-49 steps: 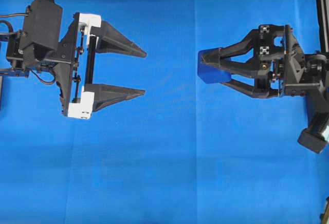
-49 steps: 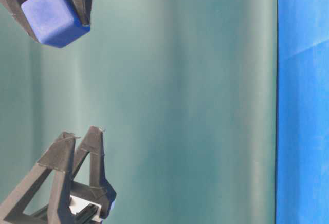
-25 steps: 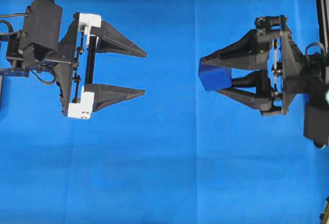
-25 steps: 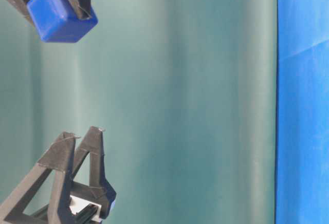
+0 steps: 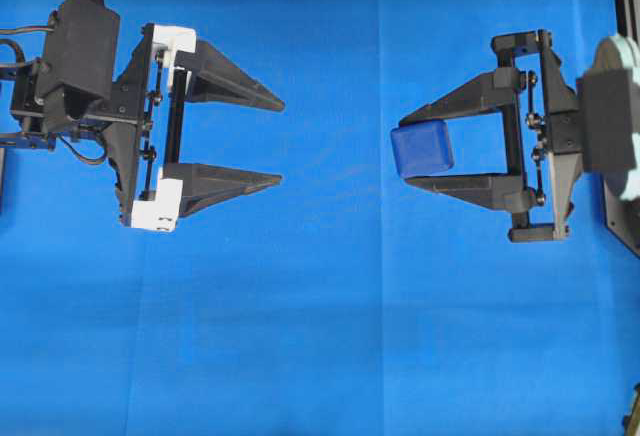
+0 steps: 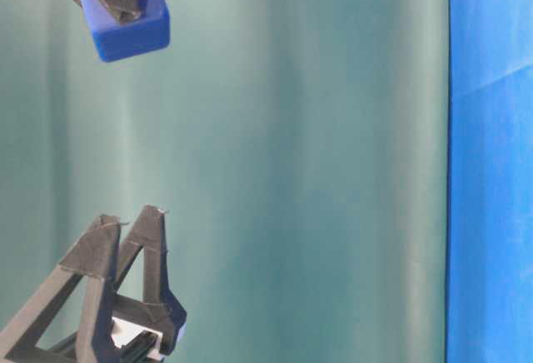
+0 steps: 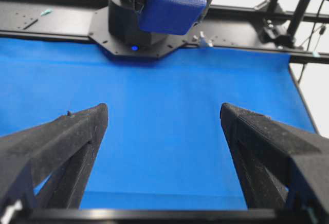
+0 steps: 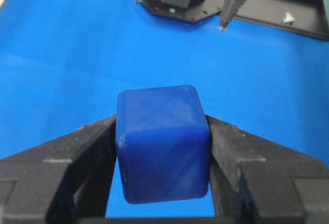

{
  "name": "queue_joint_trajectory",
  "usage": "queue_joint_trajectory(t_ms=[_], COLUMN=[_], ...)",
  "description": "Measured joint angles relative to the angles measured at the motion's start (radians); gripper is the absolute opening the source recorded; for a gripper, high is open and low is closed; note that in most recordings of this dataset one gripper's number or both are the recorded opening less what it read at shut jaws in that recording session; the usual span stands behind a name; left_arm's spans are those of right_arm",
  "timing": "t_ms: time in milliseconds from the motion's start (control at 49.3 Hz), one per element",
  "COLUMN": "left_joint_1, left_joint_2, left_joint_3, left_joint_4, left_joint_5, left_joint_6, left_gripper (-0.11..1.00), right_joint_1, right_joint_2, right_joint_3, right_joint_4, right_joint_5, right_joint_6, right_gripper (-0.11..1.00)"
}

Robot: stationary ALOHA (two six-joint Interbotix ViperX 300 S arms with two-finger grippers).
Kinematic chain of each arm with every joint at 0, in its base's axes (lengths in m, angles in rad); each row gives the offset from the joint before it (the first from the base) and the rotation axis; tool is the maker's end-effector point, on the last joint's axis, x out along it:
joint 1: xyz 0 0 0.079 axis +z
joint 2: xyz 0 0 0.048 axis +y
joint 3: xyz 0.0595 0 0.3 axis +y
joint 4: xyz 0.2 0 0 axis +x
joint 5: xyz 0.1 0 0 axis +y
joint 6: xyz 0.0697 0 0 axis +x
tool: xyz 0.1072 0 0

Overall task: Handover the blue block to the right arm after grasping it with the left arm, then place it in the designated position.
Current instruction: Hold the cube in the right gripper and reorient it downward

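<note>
right gripper (image 5: 425, 147) has rolled flat | pinching blue block (image 5: 421, 148) by opposite faces | block likely light, rigid, smooth | left gripper (image 5: 278, 143) wide, empty, well left of block

No readable text, label, brand, number or sign anywhere in these views. Plain, unmarked faces on the blue block (image 8: 162, 143) (even close up in the right wrist view). Nothing legible on the blue cloth (image 5: 320, 336) or the black frame (image 7: 51, 26) at the far edge either.
</note>
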Motion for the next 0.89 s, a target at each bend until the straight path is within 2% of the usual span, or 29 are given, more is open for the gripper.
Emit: queue_joint_trajectory(t_ms=[892], left_joint_1=[-0.002], left_joint_2=[0.0], left_joint_3=[0.0], left_joint_4=[0.0], left_joint_5=[0.0], left_joint_6=[0.0], left_gripper=[0.93], right_joint_1=[0.0], right_joint_2=[-0.002], right_joint_3=[0.0], right_joint_4=[-0.002], right_joint_5=[0.002], right_joint_6=[0.012], right_gripper=[0.43])
